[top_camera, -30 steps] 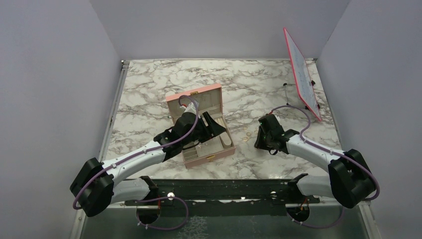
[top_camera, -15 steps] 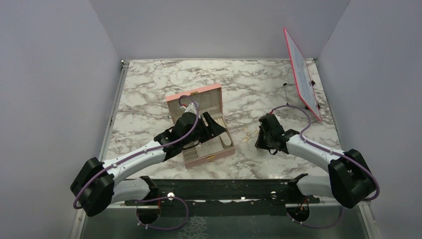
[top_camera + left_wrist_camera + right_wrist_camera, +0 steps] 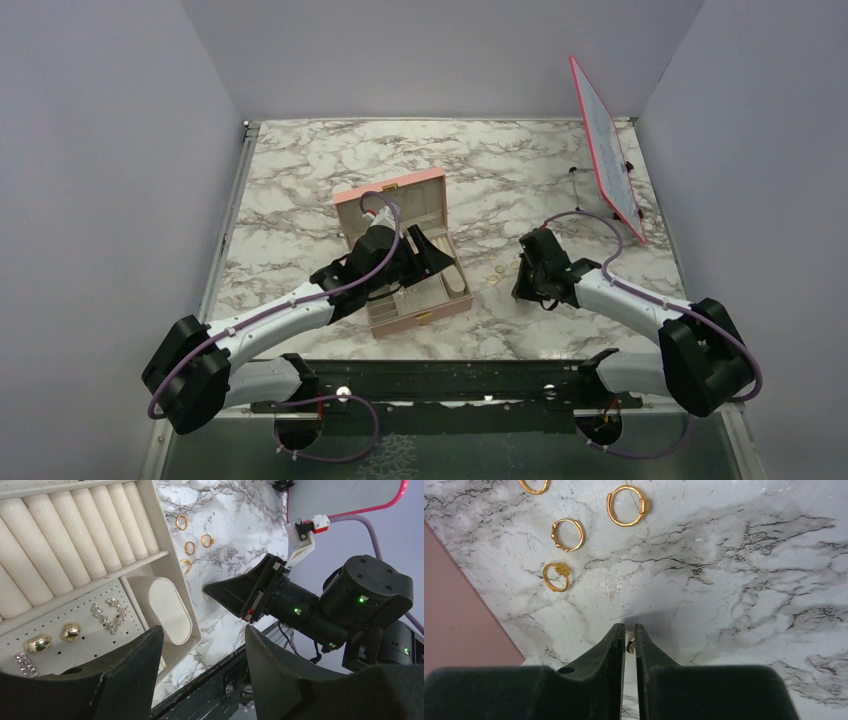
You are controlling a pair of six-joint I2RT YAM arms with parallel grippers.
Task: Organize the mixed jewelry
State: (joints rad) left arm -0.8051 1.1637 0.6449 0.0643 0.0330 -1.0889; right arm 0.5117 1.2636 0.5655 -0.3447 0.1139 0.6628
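Gold rings (image 3: 565,535) lie on marble tabletop (image 3: 734,580); R end effector (image 3: 629,630) pinches tiny pale piece (image 3: 630,645) betw. tips; L end effector (image 3: 202,632) spread wide over pink box (image 3: 445,308).

Nothing readable is showing up anywhere, guys. The pink-framed board (image 3: 607,150) is carrying faint marks, but they're too blurry.
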